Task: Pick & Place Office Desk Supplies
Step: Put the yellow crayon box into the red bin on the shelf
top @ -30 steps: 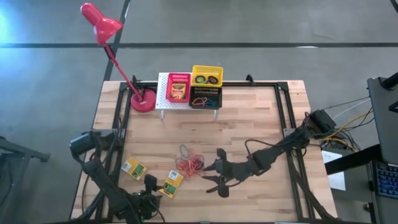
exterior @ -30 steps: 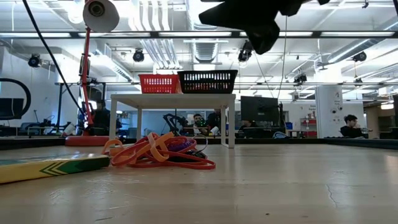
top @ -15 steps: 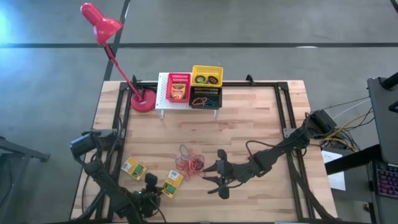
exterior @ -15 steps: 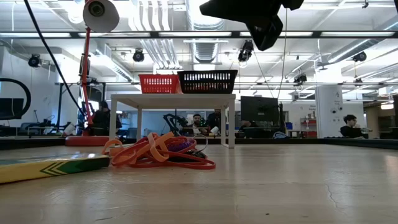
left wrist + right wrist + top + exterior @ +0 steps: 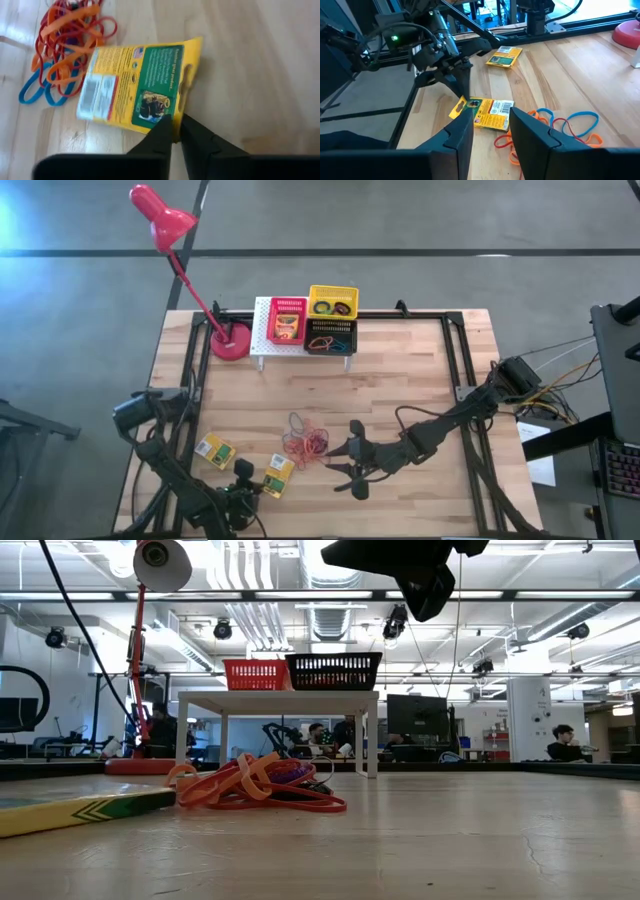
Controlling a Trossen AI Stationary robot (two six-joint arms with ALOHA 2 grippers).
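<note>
Box lies flat on the table near the front edge, just left of the rubber bands; the long axis runs toward the band pile, with the hanger-slot end pointing away from it. Left gripper is at the box's long edge near the slot end, fingers drawn nearly together with the edge of the box at their tips; whether the card is truly pinched or only touched, cannot tell. Right wrist view shows the same contact from the far side. Right gripper hovers above the table just right of the bands, fingers parted, empty. A second box lies further left, apart. Judgement: left arm is the nearer, and the lift depends on the tips biting the thin edge. Baskets sit on the rack at the back, well away.
</note>
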